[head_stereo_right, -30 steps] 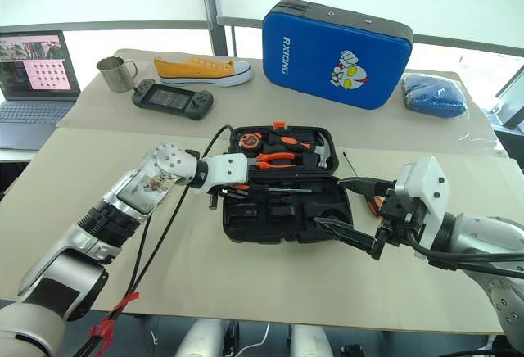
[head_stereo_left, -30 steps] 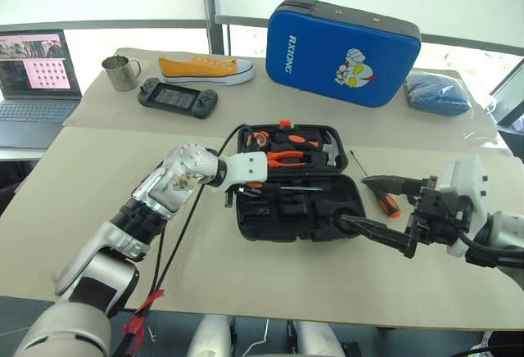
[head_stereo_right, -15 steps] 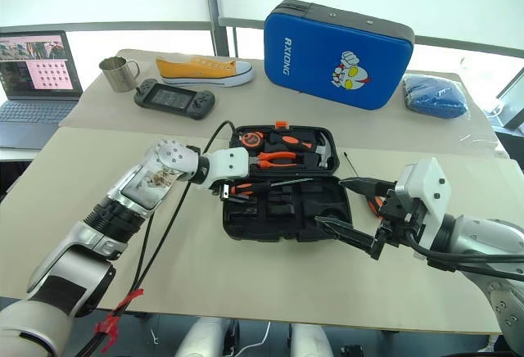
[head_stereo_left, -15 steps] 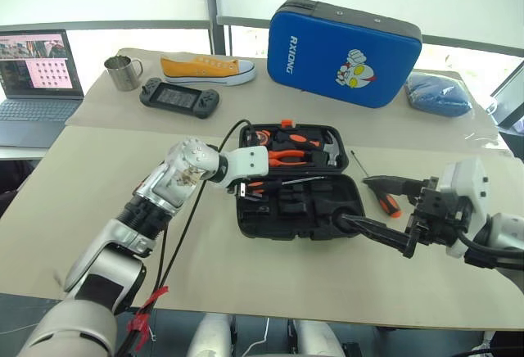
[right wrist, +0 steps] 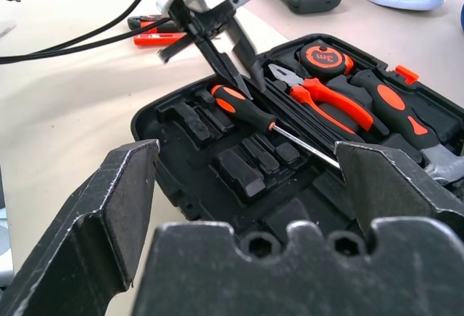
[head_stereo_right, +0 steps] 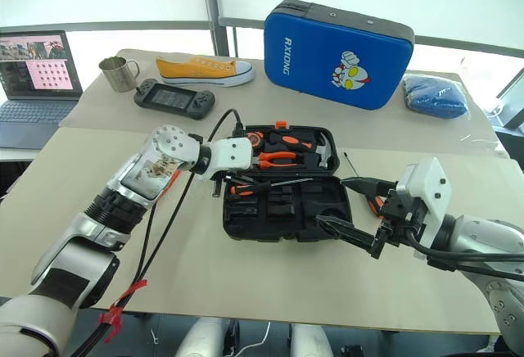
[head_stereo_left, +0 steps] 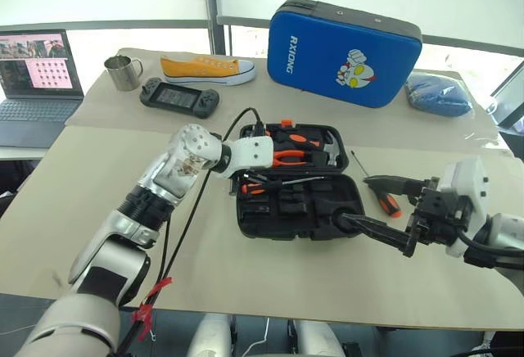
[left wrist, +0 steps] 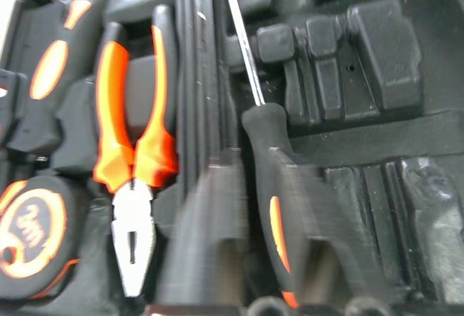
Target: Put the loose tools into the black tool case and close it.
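The black tool case (head_stereo_left: 246, 224) lies open in the middle of the table, its far half holding orange-handled pliers (left wrist: 134, 156) and a hammer. A black-and-orange screwdriver (head_stereo_left: 274, 183) rests across the near half's slots. My left gripper (head_stereo_left: 243, 178) hovers just over that screwdriver's handle (right wrist: 243, 109), open and holding nothing. My right gripper (head_stereo_left: 354, 201) stands open at the case's right edge. A second black-and-orange screwdriver (head_stereo_left: 385, 201) lies on the table beneath it. An orange-black tool (right wrist: 163, 38) lies on the table beyond my left arm.
A blue cartoon-printed case (head_stereo_left: 344, 50) stands behind the tool case. At the back left are a yellow shoe (head_stereo_left: 205, 68), a game console (head_stereo_left: 178, 97), a metal mug (head_stereo_left: 120, 70) and a laptop (head_stereo_left: 37, 79). A blue bundle (head_stereo_left: 438, 93) sits back right.
My left gripper let go of the screwdriver, which now lies in the case, then lifted a little, still open. The right arm stayed still.
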Action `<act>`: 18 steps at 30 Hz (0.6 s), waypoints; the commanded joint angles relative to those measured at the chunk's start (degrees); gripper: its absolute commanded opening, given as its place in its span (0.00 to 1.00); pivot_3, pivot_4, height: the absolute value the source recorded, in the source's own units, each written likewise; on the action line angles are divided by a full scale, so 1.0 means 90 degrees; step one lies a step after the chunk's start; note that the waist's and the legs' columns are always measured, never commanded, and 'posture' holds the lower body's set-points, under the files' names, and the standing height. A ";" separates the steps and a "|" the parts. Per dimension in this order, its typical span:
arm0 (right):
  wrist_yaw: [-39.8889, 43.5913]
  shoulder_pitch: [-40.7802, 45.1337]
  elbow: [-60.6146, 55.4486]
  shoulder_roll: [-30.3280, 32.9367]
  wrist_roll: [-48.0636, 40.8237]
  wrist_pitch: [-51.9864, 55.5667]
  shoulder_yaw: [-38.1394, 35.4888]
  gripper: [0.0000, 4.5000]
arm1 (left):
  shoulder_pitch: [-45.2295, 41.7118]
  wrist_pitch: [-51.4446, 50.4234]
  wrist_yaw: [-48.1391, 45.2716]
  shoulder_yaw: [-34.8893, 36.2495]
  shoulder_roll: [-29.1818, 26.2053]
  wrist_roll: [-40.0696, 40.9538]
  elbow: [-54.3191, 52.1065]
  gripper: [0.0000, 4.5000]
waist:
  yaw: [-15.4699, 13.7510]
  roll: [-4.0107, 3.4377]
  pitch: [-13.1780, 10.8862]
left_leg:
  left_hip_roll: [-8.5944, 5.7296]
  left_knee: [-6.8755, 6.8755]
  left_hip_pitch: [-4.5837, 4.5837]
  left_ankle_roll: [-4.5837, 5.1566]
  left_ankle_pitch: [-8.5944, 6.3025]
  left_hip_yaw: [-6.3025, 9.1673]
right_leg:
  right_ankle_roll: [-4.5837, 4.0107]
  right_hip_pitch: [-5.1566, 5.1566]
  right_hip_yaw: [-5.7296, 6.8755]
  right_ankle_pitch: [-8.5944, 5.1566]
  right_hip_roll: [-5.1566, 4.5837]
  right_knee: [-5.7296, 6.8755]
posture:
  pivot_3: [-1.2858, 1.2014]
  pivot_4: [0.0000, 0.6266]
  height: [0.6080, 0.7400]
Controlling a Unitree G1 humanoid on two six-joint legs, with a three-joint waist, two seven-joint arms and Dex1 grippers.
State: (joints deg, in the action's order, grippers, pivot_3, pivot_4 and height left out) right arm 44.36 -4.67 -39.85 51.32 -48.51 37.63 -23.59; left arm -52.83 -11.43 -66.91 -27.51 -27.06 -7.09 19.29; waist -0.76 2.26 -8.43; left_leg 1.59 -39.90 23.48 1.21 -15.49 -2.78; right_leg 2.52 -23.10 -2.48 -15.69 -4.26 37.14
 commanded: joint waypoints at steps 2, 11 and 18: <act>0.0021 -0.0060 -0.0124 -0.0052 -0.0015 -0.0157 -0.0251 1.00 | -0.0358 0.0312 0.0065 -0.0019 0.0263 -0.0174 0.0276 0.00 | -0.0003 0.0000 0.0000 | -0.0002 -0.0002 0.0002 0.0001 0.0000 0.0000 | 0.0001 0.0000 0.0000 0.0001 -0.0001 0.0000 | 0.52 0.24 1.00; -0.0012 -0.0215 -0.0189 -0.0090 -0.0015 -0.0165 -0.0355 1.00 | -0.0432 0.0654 -0.0111 -0.0180 0.0473 -0.0463 0.0586 0.00 | 0.0008 0.0000 0.0000 | -0.0001 -0.0003 0.0002 0.0002 -0.0001 0.0001 | 0.0003 -0.0001 -0.0001 0.0002 0.0000 0.0001 | 0.52 0.24 1.00; -0.0088 -0.0221 -0.0230 -0.0084 -0.0027 -0.0132 -0.0359 1.00 | -0.0460 0.1247 -0.0013 -0.0391 0.0629 -0.0850 0.1070 0.00 | -0.0008 0.0000 0.0000 | -0.0003 -0.0004 0.0000 0.0002 -0.0001 0.0001 | 0.0004 0.0003 -0.0001 0.0002 -0.0003 0.0000 | 0.52 0.24 1.00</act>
State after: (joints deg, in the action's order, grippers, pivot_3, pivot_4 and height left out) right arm 43.70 -6.97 -40.44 50.89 -48.49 37.62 -25.17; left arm -56.59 -2.21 -67.03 -29.31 -22.13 -13.36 27.61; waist -0.83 2.26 -8.42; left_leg 1.55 -39.94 23.46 1.23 -15.50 -2.77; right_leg 2.56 -23.05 -2.49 -15.67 -4.29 37.14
